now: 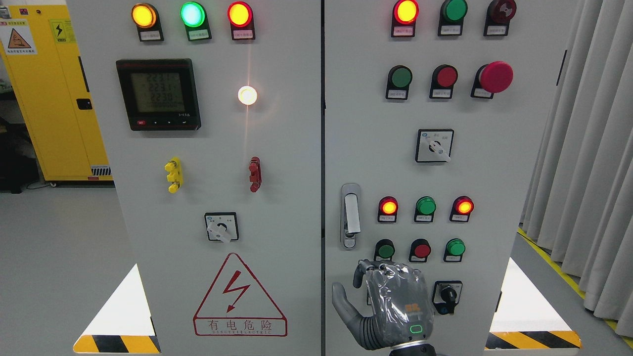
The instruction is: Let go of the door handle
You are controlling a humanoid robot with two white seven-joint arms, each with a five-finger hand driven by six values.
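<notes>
Head view: right hand (388, 306) below the silver lever door handle (350, 215).
The grey, plastic-wrapped hand holds nothing, fingers loosely curled, thumb out, apart from the handle.

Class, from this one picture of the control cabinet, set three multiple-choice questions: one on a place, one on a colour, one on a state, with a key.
1. Where is the robot's hand relative to the door handle?
A. below it, apart
B. gripping it
C. above it

2. Which colour is the lamp at the top of the left door, between the yellow and red ones?
A. blue
B. green
C. white

3. What is the hand holding?
A. a key
B. the handle
C. nothing

Key: 1 A, the hand sits lower on the right door, clear of the handle. 2 B, it glows green. 3 C, its fingers are curled loosely with nothing in them.
</notes>
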